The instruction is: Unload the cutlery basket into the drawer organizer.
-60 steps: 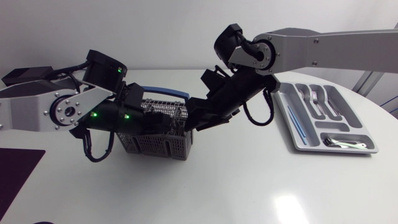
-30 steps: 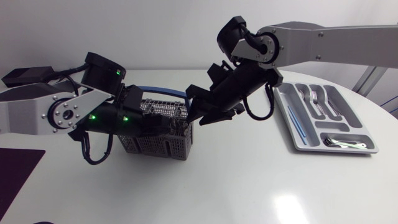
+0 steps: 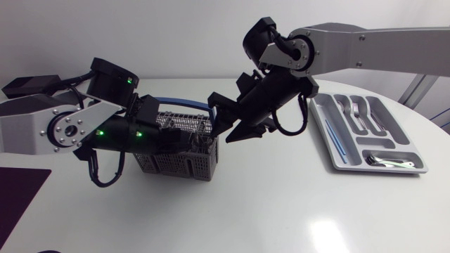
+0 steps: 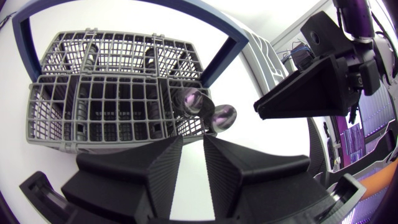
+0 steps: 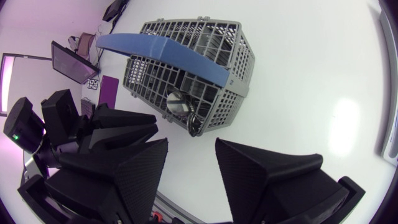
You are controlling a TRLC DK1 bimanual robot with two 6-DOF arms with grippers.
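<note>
Grey cutlery basket [image 3: 176,161] with an arched blue handle [image 3: 184,102], upright on the white bench [image 3: 267,211], left of the middle and toward the far edge. Left arm in from the left edge, its left end effector [image 4: 193,142] at the basket's top, fingers only narrowly parted and gripping nothing, aimed at the basket's rim. Just ahead of those fingers, two shiny spoon bowls [image 4: 199,101] sticking up from a compartment at the basket's right end. Right arm in from the far right corner, bent down to that same end; right end effector [image 5: 192,142] poised above the basket, fingers spread wide, nothing between them. Both end effectors close together, apart from one another. Silver drawer organizer [image 3: 380,171] well apart by the bench's right edge, with forks [image 3: 354,109] in its far compartments, a blue-handled piece [image 3: 334,140] in the long slot nearest the basket, and more cutlery [image 3: 385,161] in the crosswise near compartment.
</note>
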